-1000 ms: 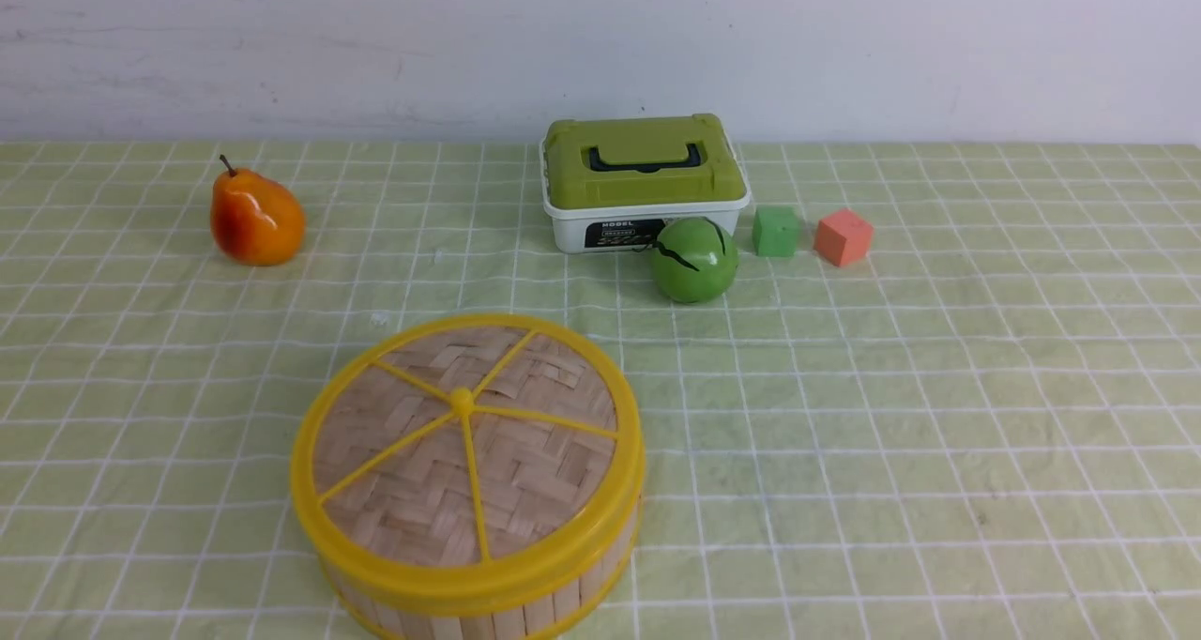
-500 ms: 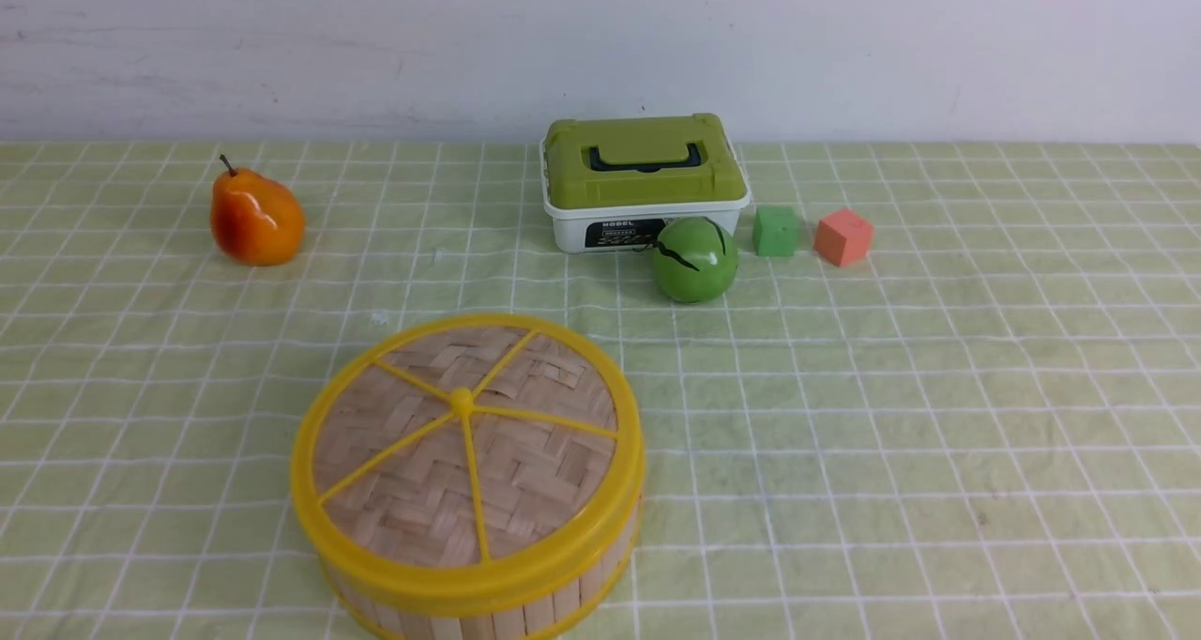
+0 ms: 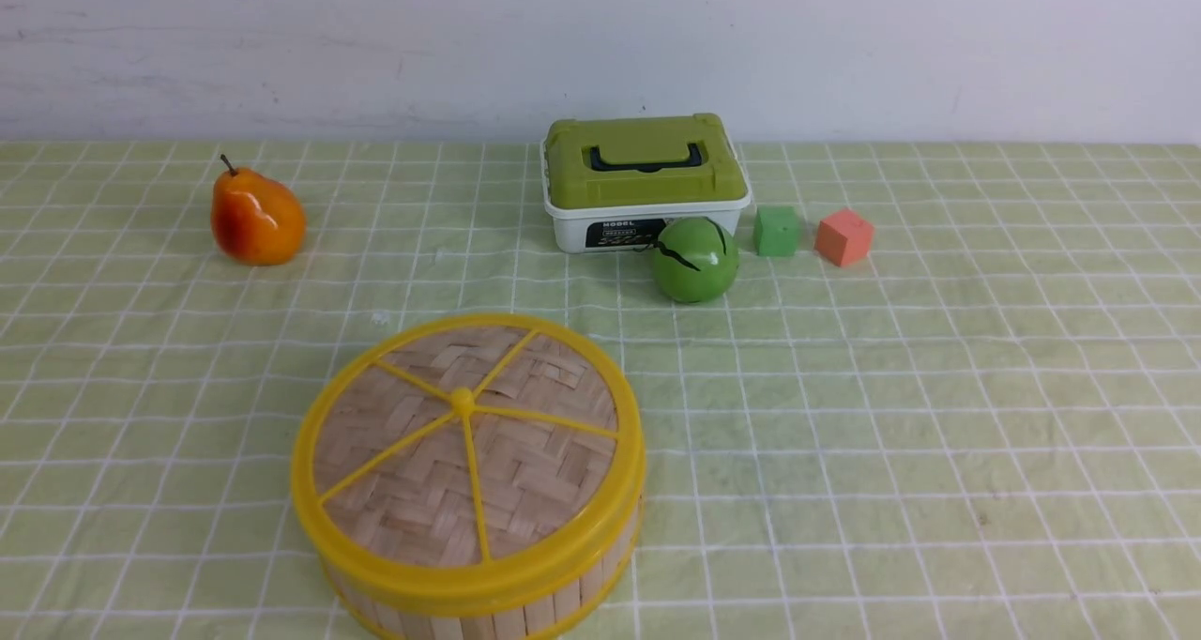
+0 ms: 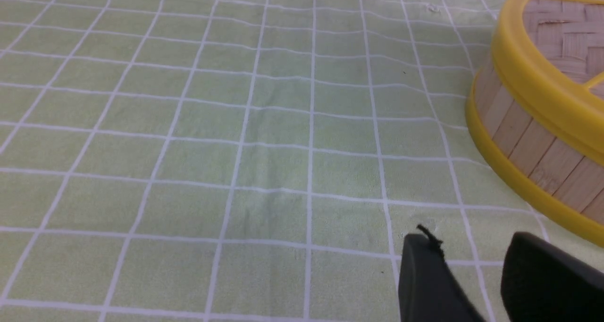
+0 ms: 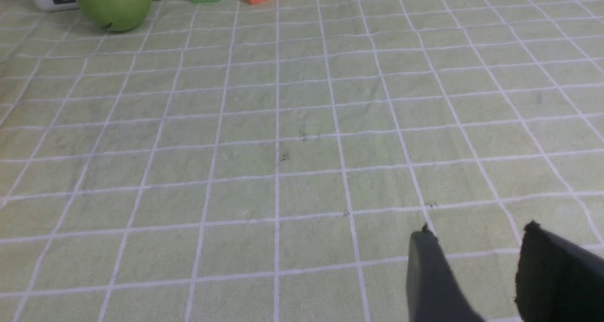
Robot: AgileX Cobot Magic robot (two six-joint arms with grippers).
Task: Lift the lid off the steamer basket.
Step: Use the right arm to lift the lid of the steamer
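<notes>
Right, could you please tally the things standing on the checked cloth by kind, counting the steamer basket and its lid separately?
Steamer basket: 1
Lid: 1
Lidded box: 1
Pear: 1
Green ball: 1
Small blocks: 2
Total: 7

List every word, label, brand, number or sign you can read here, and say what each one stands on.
"MODEL": on the dark label on the front of the white box.
Boxed line under it, same label: too small to read.
Larger marks below that, same label: too blurred to read.
No other text shows; the lid and the steamer basket bear none that I can see.
</notes>
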